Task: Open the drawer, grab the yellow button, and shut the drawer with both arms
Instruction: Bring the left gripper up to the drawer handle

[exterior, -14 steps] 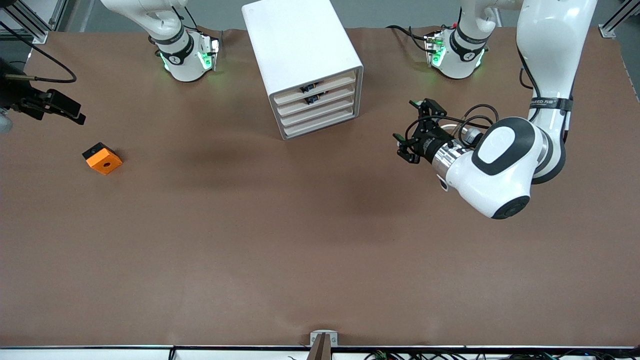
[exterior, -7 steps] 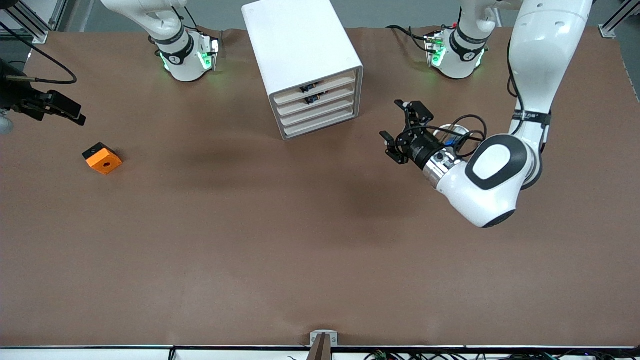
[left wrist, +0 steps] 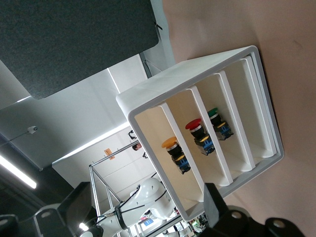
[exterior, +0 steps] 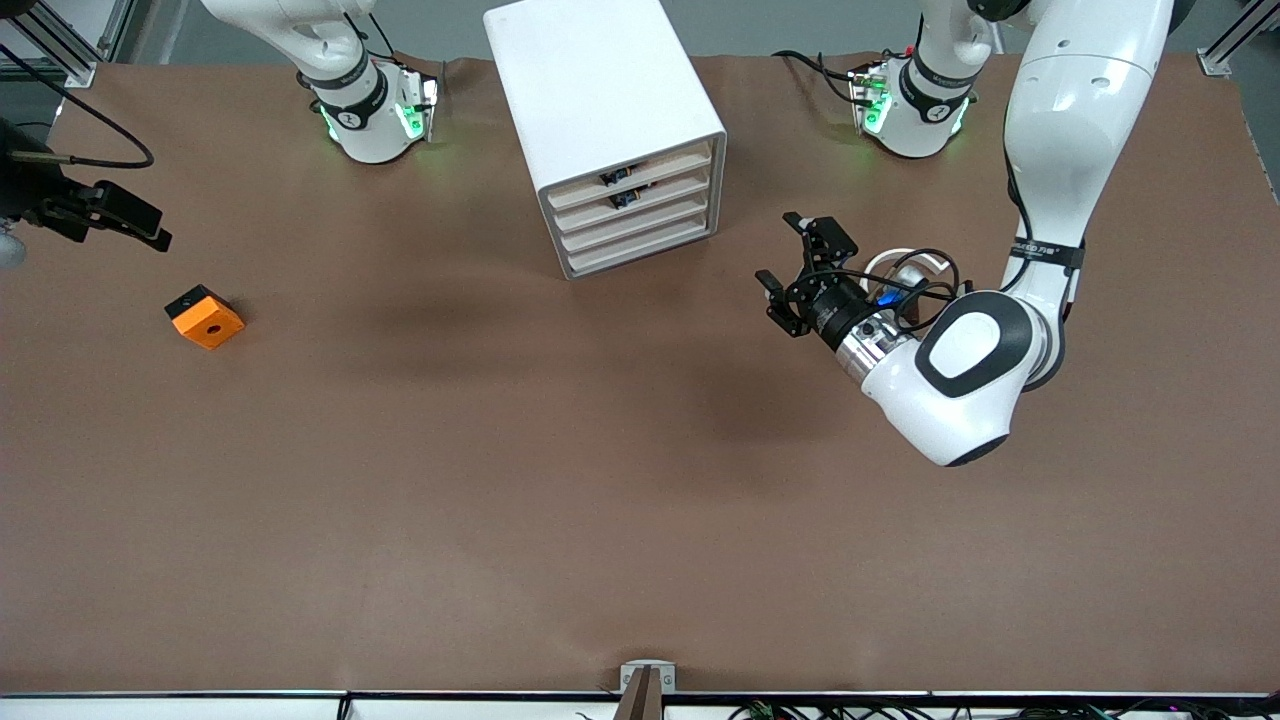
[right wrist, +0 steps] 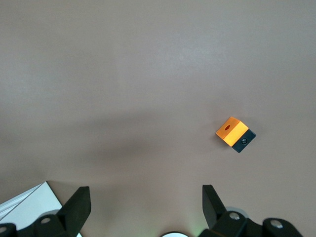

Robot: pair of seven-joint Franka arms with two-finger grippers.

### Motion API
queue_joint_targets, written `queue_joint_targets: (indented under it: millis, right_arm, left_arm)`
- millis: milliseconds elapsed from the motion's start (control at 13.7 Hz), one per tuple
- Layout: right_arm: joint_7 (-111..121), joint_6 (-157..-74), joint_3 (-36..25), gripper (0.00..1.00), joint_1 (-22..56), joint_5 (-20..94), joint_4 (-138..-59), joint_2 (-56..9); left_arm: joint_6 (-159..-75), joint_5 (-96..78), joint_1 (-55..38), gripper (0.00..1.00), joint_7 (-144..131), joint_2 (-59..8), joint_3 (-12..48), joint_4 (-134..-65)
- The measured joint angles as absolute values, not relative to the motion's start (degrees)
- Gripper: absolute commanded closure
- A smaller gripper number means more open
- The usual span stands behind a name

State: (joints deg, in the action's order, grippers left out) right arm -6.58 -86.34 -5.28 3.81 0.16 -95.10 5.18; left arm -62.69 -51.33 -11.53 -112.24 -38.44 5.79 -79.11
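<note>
The white cabinet stands at the table's middle, near the robot bases. All four cream slat drawers are pushed in. In the left wrist view the cabinet front shows the button, orange-yellow capped, in the top drawer. A red-capped button and a green-capped one lie in the drawers below it. My left gripper is open and empty over bare table toward the left arm's end of the cabinet, pointing at its front, also in its wrist view. My right gripper is open and empty, also in its wrist view.
An orange square block with a hole lies on the table toward the right arm's end, under my right gripper's reach; it also shows in the right wrist view. The brown table stretches wide toward the front camera.
My left gripper has moved closer to the cabinet front, still open. The right arm and the orange block have not moved.
</note>
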Motion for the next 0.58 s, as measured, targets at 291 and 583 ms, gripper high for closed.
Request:
queue_joint_targets:
  millis: [291,583]
  right_arm:
    - [-6.6,-86.3,-5.3,0.00,3.8,0.2,-95.1,5.2]
    - [-6.6,-86.3,-5.3,0.00,3.8,0.2,-95.1,5.2]
  left_arm:
    - [-61.1,-51.9,-11.5,0.00,-112.9,-38.7,5.8,-78.6]
    - [-59.3,-54.9,-11.8,0.00,-118.2,-38.9,5.8,-78.4]
